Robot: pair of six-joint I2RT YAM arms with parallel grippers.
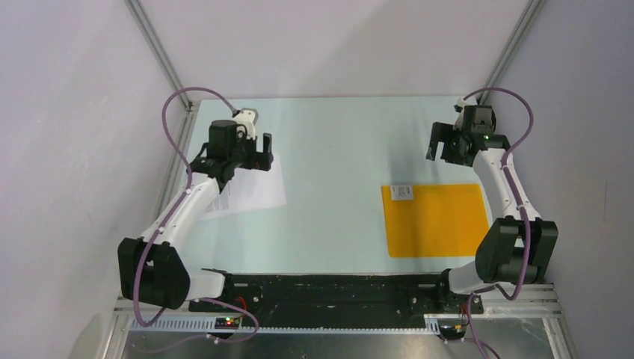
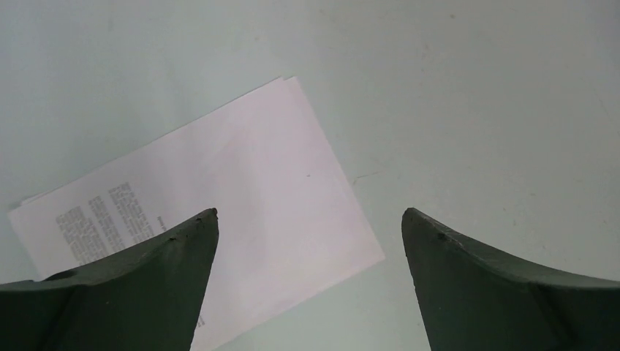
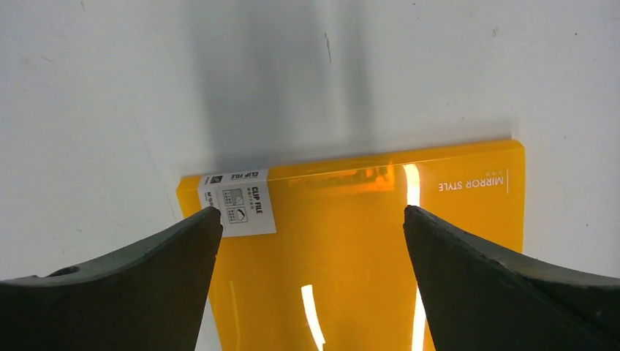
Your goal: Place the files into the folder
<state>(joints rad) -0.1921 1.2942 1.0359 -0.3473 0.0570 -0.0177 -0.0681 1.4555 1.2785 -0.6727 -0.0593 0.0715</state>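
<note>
Top external: left fingers [image 1: 263, 155] wide apart, empty, over files [image 1: 254, 193] at left; right fingers [image 1: 438, 146] likewise, above folder [image 1: 437, 221] far edge.

Open table [image 1: 329, 187] between files [image 1: 258, 191] and folder [image 1: 437, 224]

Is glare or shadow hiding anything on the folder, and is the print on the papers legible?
Right wrist: bright glare streaks cross the folder, a shadow darkens the table beyond it, and the label is sharp. Left wrist: the files are evenly lit, but their print is too small to read. Top external: no glare on the folder.
</note>
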